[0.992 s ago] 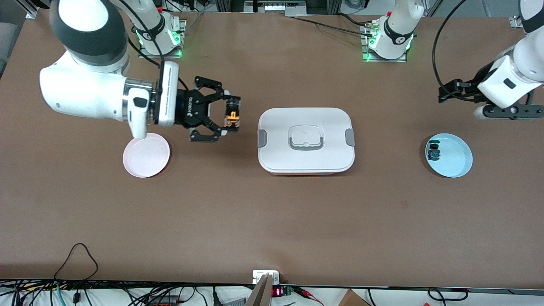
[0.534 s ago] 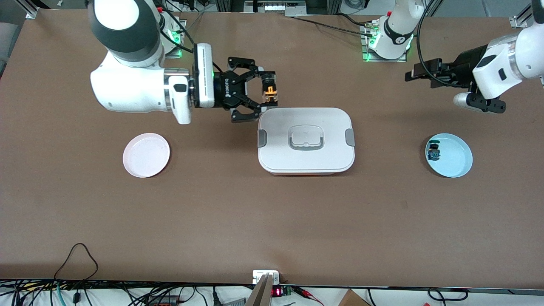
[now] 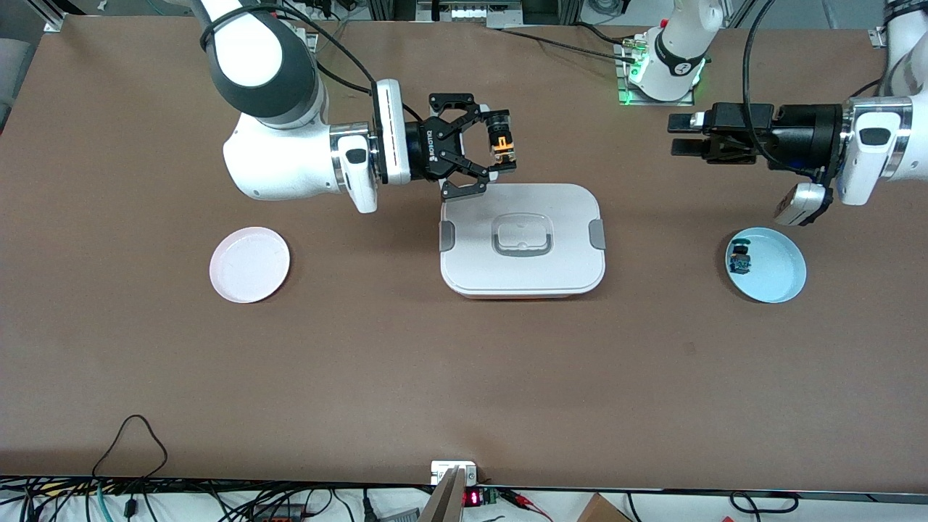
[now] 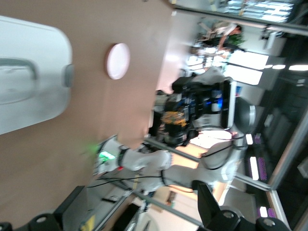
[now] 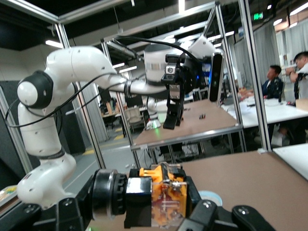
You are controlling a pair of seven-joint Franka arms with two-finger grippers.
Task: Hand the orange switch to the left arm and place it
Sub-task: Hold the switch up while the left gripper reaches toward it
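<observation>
The orange switch (image 3: 501, 146) hangs in the air, and my right gripper (image 3: 502, 148) is shut on it over the table at the rim of the white box (image 3: 522, 270). In the right wrist view the switch (image 5: 161, 195) shows its black cap and orange body between the jaws of my right gripper (image 5: 162, 198). My left gripper (image 3: 678, 134) is open and empty. It lies level over the table toward the left arm's end and points at the switch. In the left wrist view my left gripper (image 4: 139, 192) faces the switch (image 4: 175, 119), with the box (image 4: 29, 82) beside it.
A pink plate (image 3: 249, 264) lies toward the right arm's end. A blue plate (image 3: 776, 275) toward the left arm's end holds a small black-and-blue part (image 3: 740, 259). The box stands mid-table between the two grippers' sides.
My right arm has carried the switch from beside the pink plate up to the box's rim. My left arm has swung its open gripper level and toward the switch.
</observation>
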